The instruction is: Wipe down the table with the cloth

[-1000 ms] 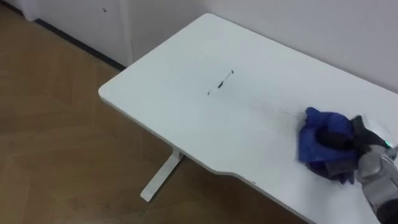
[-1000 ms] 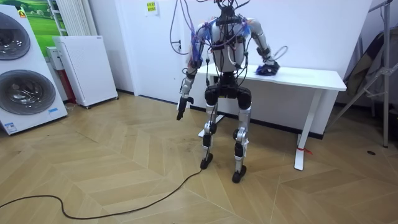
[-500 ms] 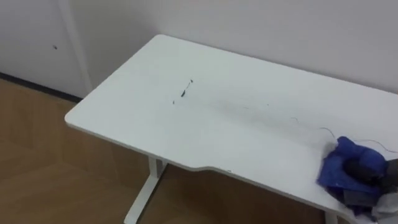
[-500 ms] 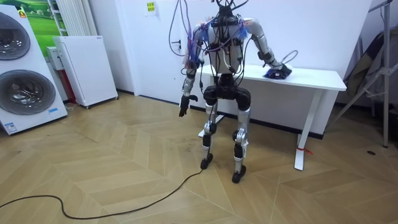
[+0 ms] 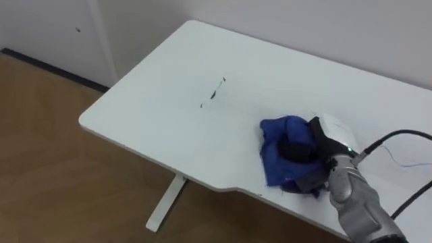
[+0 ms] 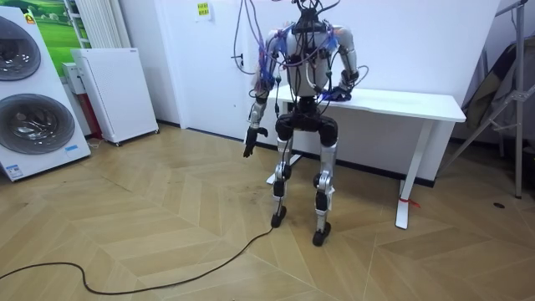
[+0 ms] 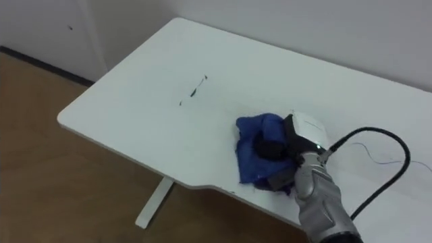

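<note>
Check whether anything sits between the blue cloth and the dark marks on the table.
Nothing visible does: bare white tabletop lies between the crumpled blue cloth, held by the right robot hand, and the short dark marks.

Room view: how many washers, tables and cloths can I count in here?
Washers: 2
Table: 1
Cloth: 1
Total: 4
</note>
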